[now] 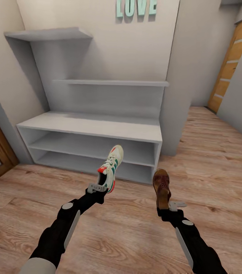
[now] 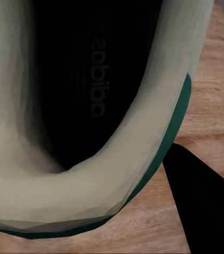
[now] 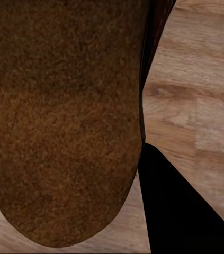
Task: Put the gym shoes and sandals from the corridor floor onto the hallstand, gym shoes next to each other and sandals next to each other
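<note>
Head view first: the left claw [image 1: 99, 188] is pinched on the heel of a gym shoe [image 1: 111, 167], a white sneaker with green side stripes and red-orange heel accents. The shoe is lifted off the corridor floor [image 1: 128, 232] with its toe pointing up and away toward the hallstand [image 1: 94, 127]. The right claw [image 1: 169, 207] grips the near end of a brown sandal [image 1: 161, 187], which is also held in the air, its far end aimed at the lower right corner of the hallstand. Both items hang in front of the rack, apart from each other and not touching it. The hallstand's wide low top, its two open shelves beneath and its two stepped wall shelves above carry nothing. Pale green letters [image 1: 136, 7] reading LOVE sit on the wall above, and a wooden door [image 1: 229, 64] stands far off to the right.

Left wrist view: the gym shoe [image 2: 64, 196] sits very close, its pale padded collar with a green edge curving around the dark insole, wood planks [image 2: 212, 95] behind it.

Right wrist view: the sandal's [image 3: 59, 121] mottled brown surface is close to the lens, with floor planks [image 3: 196, 106] beside it.
</note>
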Available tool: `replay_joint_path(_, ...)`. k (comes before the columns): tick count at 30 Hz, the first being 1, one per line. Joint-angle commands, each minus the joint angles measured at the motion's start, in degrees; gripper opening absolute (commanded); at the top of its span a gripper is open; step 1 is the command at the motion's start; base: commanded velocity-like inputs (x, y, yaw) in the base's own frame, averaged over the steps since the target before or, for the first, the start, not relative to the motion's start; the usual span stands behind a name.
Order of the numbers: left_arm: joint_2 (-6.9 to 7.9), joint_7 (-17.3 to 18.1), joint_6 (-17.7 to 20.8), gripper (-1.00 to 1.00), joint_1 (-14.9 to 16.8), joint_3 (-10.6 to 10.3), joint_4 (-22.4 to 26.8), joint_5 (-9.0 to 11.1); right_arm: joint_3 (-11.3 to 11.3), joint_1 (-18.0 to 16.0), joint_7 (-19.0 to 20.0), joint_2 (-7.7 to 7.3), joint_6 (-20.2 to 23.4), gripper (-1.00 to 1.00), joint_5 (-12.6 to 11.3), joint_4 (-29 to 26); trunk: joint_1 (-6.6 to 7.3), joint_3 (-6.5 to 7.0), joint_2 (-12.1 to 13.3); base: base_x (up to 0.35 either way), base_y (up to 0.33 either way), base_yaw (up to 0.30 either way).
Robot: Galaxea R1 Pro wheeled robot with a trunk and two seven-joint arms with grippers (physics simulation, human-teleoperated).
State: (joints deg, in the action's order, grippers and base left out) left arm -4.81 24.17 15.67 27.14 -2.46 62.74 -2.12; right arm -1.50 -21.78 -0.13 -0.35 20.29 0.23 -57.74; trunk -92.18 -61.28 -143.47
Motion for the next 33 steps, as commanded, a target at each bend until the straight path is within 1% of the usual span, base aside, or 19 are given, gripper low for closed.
replay_joint_path(1,-0.03,0.3,0.3,-1.0,0.0,0.1,0.1,-0.2,0.0,0.0,-0.1,0.0,0.4,-1.0,-0.1,-0.1,0.01,-0.05,0.0,0.0,0.0,-0.3)
replay_joint_path(4,-0.03,0.3,0.3,-1.0,0.0,0.1,0.1,-0.2,0.0,0.0,-0.1,0.06,0.4,-1.0,-0.1,-0.1,0.01,-0.05,0.0,0.0,0.053,-0.188)
replay_joint_path(8,-0.03,0.3,0.3,-1.0,0.0,0.1,0.1,-0.2,0.0,0.0,-0.1,0.08,0.4,-1.0,0.0,-0.1,0.01,-0.05,0.0,0.0,0.2,-0.053)
replay_joint_path(17,-0.03,0.3,0.3,-1.0,0.0,0.1,0.1,-0.2,0.1,0.0,-0.2,0.17,0.4,-1.0,0.1,0.0,0.01,-0.05,0.0,0.005,0.298,-0.005)
replay_joint_path(27,-0.03,0.3,0.3,-1.0,0.0,0.1,0.1,-0.2,0.1,0.0,-0.2,0.17,0.4,-1.0,0.1,0.0,0.01,-0.05,0.0,0.095,0.315,-0.003)
replay_joint_path(33,-0.03,0.3,0.3,-1.0,0.0,0.1,0.1,-0.2,0.1,0.0,-0.3,0.17,0.4,-1.0,0.1,0.0,0.01,-0.05,0.0,0.077,0.312,-0.21)
